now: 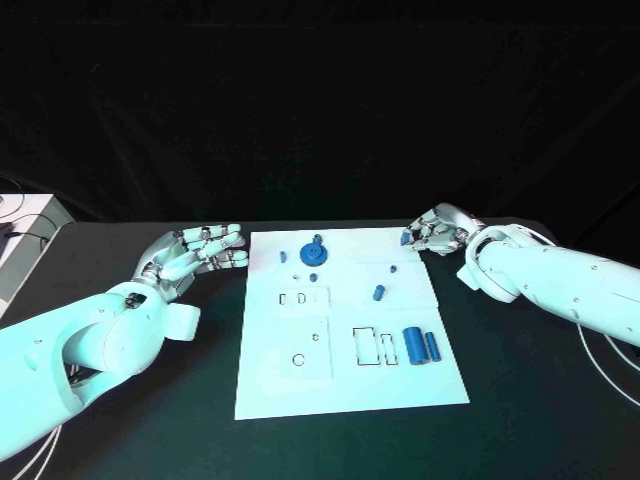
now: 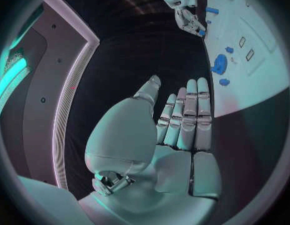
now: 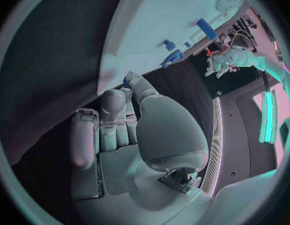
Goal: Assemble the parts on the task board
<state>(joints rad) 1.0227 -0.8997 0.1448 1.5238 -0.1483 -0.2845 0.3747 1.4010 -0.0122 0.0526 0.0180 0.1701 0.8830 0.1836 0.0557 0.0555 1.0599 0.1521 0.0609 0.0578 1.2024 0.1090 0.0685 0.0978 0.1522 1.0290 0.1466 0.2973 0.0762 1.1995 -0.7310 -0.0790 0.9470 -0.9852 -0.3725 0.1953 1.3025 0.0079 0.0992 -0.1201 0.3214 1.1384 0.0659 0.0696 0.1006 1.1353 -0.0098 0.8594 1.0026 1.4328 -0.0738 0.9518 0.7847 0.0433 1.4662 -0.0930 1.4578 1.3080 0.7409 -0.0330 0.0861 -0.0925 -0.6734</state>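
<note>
The white task board lies mid-table. On it are a blue gear-like part, a short blue peg, two blue cylinders and a few tiny blue bits. My right hand sits at the board's far right corner, its thumb and a finger pinching a small blue part. The right wrist view shows that part at the thumb tip, beside the board's corner. My left hand hovers just left of the board, fingers straight, holding nothing. Its fingers point along the board's edge.
Empty outlined recesses mark the board's middle, and another recess lies next to the cylinders. A pale box with cables stands off the table's left edge. Black table surface surrounds the board.
</note>
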